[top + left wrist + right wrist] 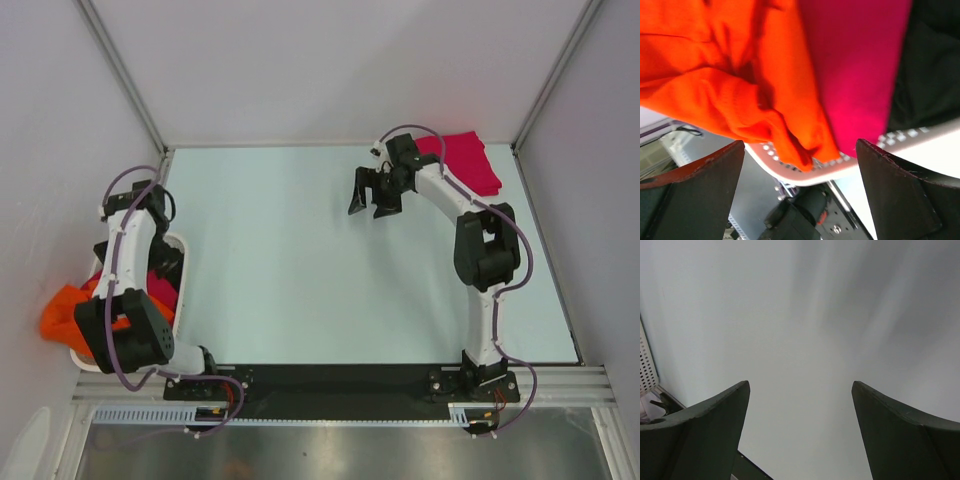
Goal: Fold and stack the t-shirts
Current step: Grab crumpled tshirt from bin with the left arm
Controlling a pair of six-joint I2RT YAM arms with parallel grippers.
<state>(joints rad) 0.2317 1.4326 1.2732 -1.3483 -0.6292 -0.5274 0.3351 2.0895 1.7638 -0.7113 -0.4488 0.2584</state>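
**Item 1. Left gripper** (pixel 800 146): jaws spread wide and holding nothing. It hangs over the white slatted plastic basket (pixel 184 262) at the left edge of the pale matte table top (pixel 290 260).

**Item 2. Bright orange crumpled cotton t-shirt** (pixel 715 75): bunched, with no clear long axis. It fills the left of the left wrist view, and one fold ends just inside the basket rim between the two dark fingers. From above, most of it hangs outside the basket's left side.

**Item 3. Crimson-pink cotton t-shirt in the basket** (pixel 855 65): touches the orange one on its right and hangs as a smooth band running down to the rim.

**Item 4. Right gripper** (pixel 375 195): jaws wide apart and empty, over bare table at the far middle, well apart from the basket.

**Item 5. Folded crimson-pink t-shirt** (pixel 470 160): flat in the far right corner, long axis roughly far to near, lying right of the right gripper and behind its arm.

**Governing relation:** both unfolded shirts lie straight ahead of the left gripper. The left arm is by far the nearer, so drawing the next shirt out is judged to fall to it. The orange fold between its fingers is the closest hold.
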